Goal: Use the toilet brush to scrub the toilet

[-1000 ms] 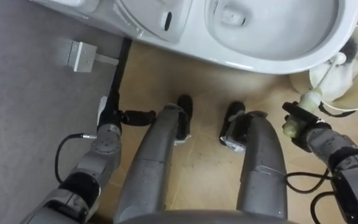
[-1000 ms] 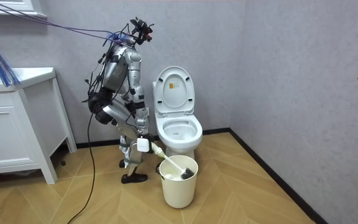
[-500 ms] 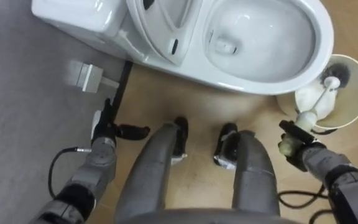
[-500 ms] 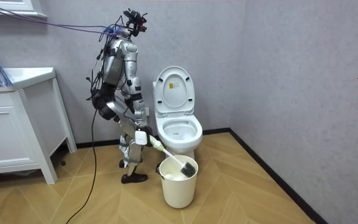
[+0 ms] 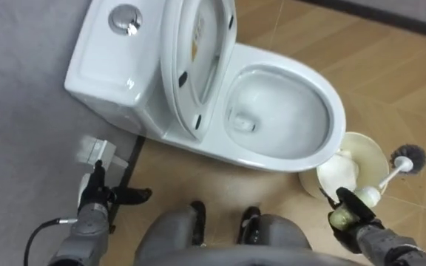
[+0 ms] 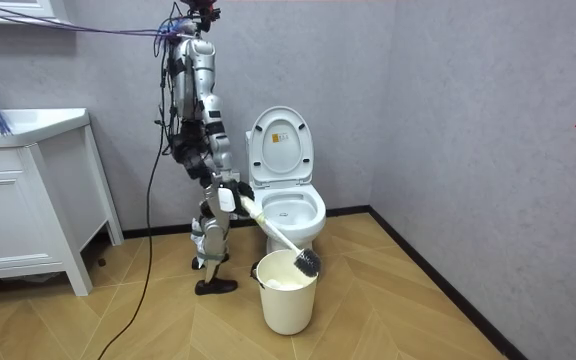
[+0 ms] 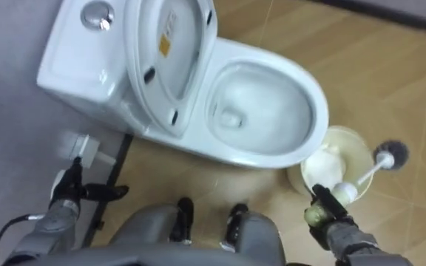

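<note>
Grips the butt of the toilet brush point(image 5: 385, 177) in the right hand point(image 5: 346, 216), fingers curled tight round the handle. Carries the bristle head out ahead of that hand and slightly to its right, by the far rim of the bucket point(image 5: 342, 171) (probably so drips land there, not on the floor). Leaves the toilet bowl point(image 5: 335, 111), lid raised, ahead-left of the hand, likely the next target. Hangs the left hand point(image 5: 95, 199) idle, fingers loosely straight.
</note>
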